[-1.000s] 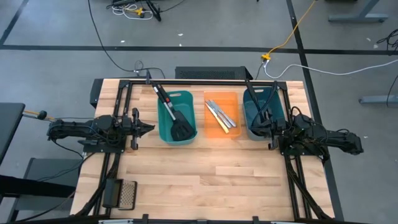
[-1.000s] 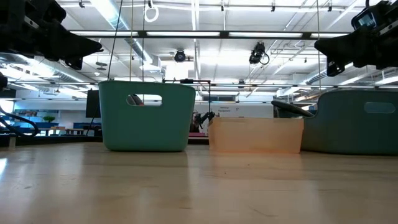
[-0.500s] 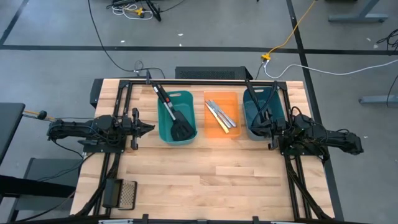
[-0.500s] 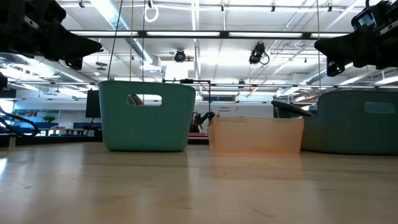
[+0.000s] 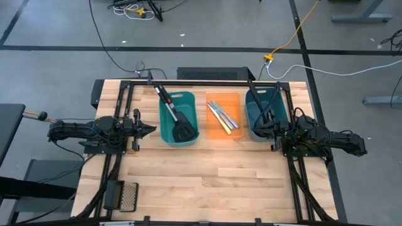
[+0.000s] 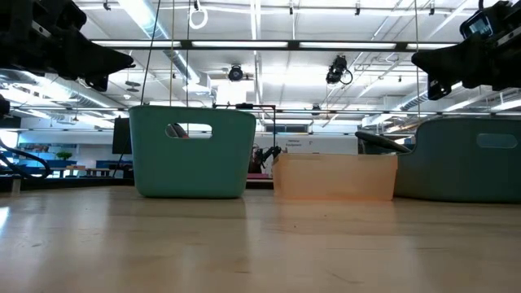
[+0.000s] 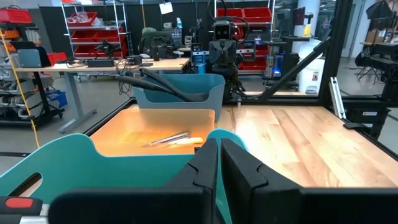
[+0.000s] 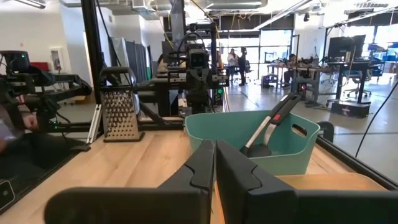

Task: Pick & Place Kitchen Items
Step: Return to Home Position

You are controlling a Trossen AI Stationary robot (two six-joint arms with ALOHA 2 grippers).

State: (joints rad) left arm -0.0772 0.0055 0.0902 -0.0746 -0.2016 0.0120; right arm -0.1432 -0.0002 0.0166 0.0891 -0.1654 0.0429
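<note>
A black slotted spatula (image 5: 183, 130) lies in the teal bin (image 5: 168, 135), its handle leaning on the far rim. Silver knives (image 5: 223, 117) lie in the orange bin (image 5: 233, 135); a yellow-handled knife is among them. Black long-handled utensils (image 5: 261, 110) rest in the dark teal bin (image 5: 250, 133). My left gripper (image 5: 152, 129) is shut and empty, level, just left of the teal bin. My right gripper (image 5: 260, 129) is shut and empty, level, over the dark teal bin's near left part. Both show shut in their wrist views (image 7: 219, 168) (image 8: 214, 168).
A metal mesh grater (image 5: 127, 195) lies near the table's near left corner; it also shows in the right wrist view (image 8: 119, 115). Bare wooden tabletop (image 5: 213, 176) spreads in front of the three bins. Black frame rails (image 5: 201, 83) run along the table's sides and far edge.
</note>
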